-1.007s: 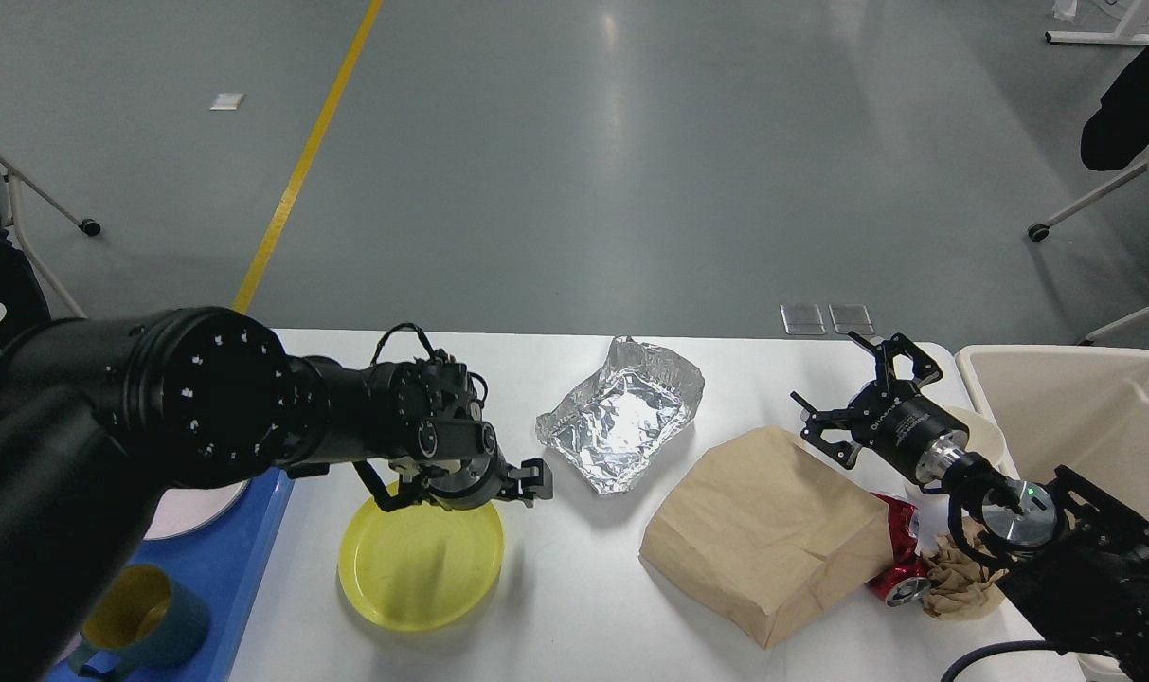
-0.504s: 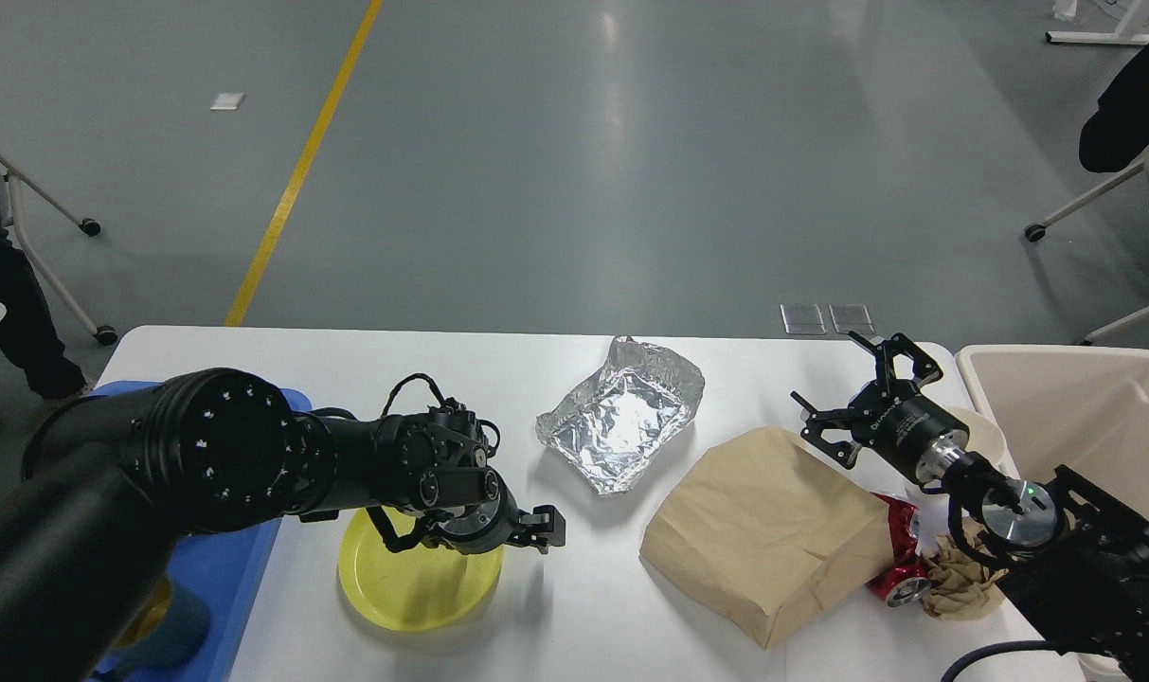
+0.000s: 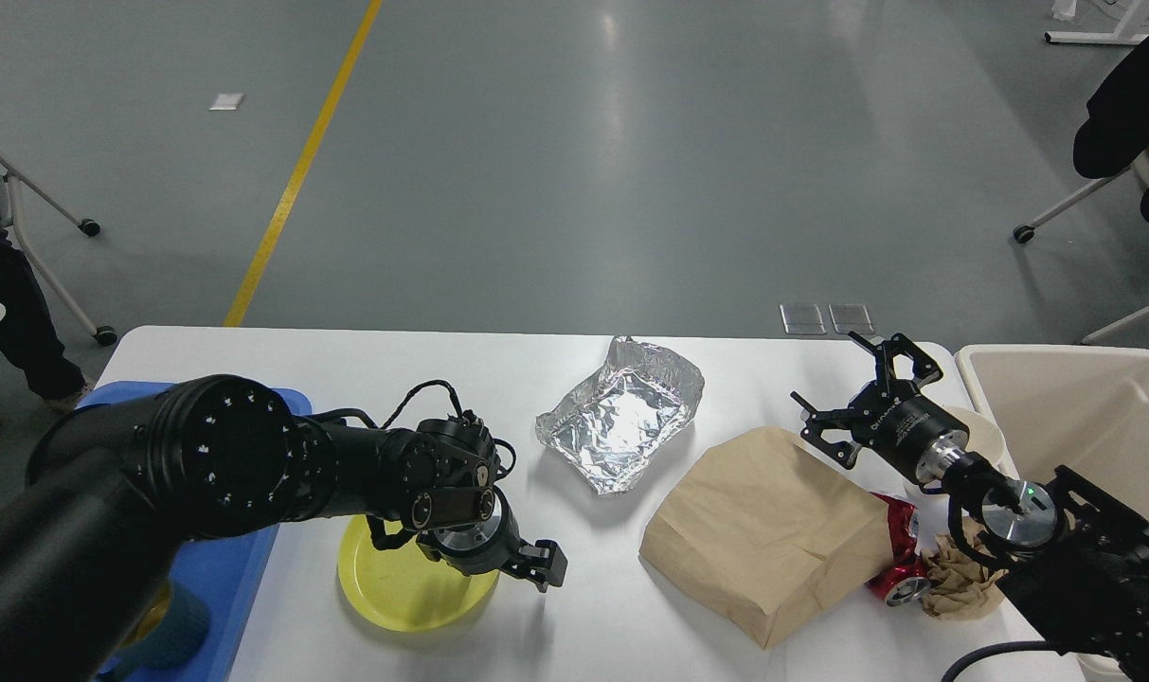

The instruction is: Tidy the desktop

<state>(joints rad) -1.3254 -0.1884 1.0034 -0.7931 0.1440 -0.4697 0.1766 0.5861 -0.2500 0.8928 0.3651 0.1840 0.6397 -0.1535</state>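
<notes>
The left tool [image 3: 536, 566] hangs at the yellow plate's [image 3: 394, 592] right rim on the desktop [image 3: 593, 606], beside crumpled foil [image 3: 621, 421].

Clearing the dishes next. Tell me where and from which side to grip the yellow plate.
Grip the yellow plate by its raised rim on the right edge, nearest the left hand. It lies flat on the desktop, so probably only the rim offers purchase; come down from above.
</notes>
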